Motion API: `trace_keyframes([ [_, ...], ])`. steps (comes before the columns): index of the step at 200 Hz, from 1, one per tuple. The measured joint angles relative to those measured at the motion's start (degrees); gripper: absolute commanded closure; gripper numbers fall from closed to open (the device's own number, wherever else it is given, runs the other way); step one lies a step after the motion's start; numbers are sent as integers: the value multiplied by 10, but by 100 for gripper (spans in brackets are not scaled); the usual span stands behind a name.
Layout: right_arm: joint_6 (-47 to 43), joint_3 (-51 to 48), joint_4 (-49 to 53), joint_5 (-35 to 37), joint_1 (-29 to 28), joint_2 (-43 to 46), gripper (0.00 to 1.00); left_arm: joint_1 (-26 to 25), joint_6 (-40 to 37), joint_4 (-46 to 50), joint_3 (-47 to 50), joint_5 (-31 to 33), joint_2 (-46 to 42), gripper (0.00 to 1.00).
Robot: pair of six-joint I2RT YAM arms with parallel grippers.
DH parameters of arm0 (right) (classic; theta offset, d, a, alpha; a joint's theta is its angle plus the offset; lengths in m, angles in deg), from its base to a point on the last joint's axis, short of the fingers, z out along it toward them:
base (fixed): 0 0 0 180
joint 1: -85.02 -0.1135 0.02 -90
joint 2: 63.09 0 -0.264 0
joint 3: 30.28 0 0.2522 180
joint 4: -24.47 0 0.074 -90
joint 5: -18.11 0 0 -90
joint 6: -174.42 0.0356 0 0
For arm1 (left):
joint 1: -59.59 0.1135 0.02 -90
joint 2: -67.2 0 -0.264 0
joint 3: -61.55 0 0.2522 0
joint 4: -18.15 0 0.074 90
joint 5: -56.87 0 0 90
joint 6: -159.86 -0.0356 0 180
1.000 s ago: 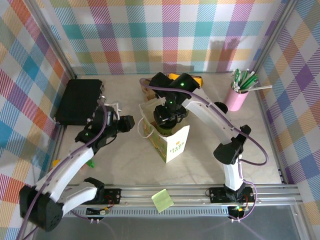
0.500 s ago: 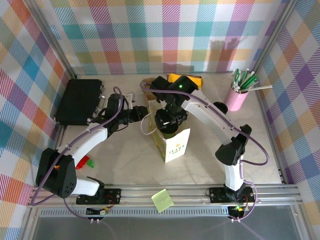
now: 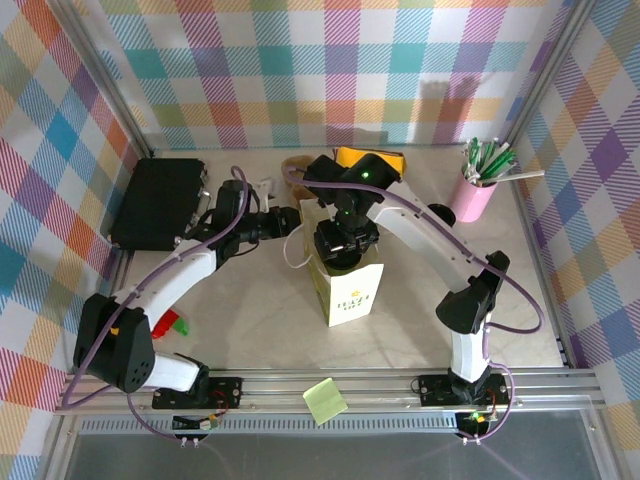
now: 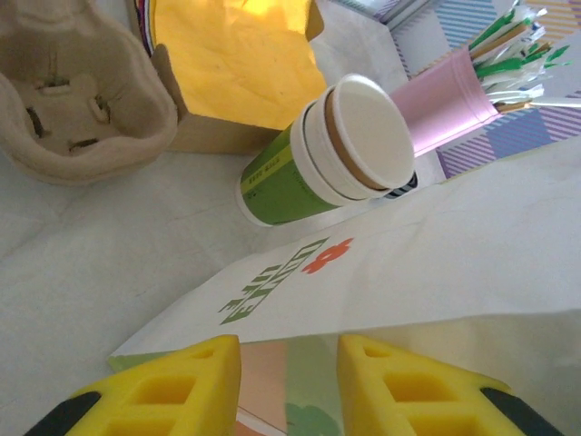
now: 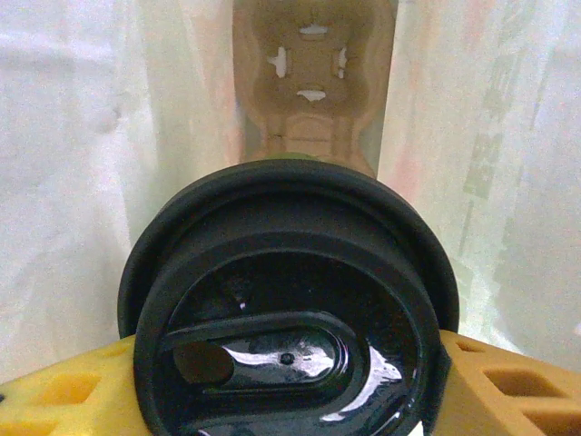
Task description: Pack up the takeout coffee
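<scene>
Grip: the right tool (image 5: 286, 368) is closed on the takeout coffee (image 5: 286, 336). Only the cup's black lid shows, low between the white walls of the paper bag (image 3: 350, 295).
Changed: a second ago the left tool (image 4: 287, 345) was back at the near left. Now it is at the bag's far left rim, with its fingers apart and the paper edge between them. The bag stands straighter too.
Meaning: I think the left tool is there to steady the bag while the cup goes down. The cup is not let go yet.
Past the lid: a brown cup tray (image 5: 309, 91) shows between the walls.
Around: another white cup with a green band (image 4: 318, 154) stands just beyond the bag, by a yellow box (image 4: 236, 54). A pink cup of straws (image 3: 478, 190) is far right.
In the way: the soft bag walls are close to the lid and may catch it.
</scene>
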Motion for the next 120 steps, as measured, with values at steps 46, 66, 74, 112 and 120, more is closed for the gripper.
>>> trace_keyframes([
  [46,27,-6,0,7,0,0,37,0,-19,59,-4,26,-83,65],
  [66,39,-15,0,6,0,0,38,0,-24,81,-4,39,-118,65],
  [74,41,-17,0,6,0,0,38,0,-25,90,-4,42,-132,65],
  [112,44,-28,0,4,0,0,38,0,-34,133,-3,55,-177,63],
  [120,44,-33,0,4,0,0,38,0,-36,139,-3,56,-183,63],
])
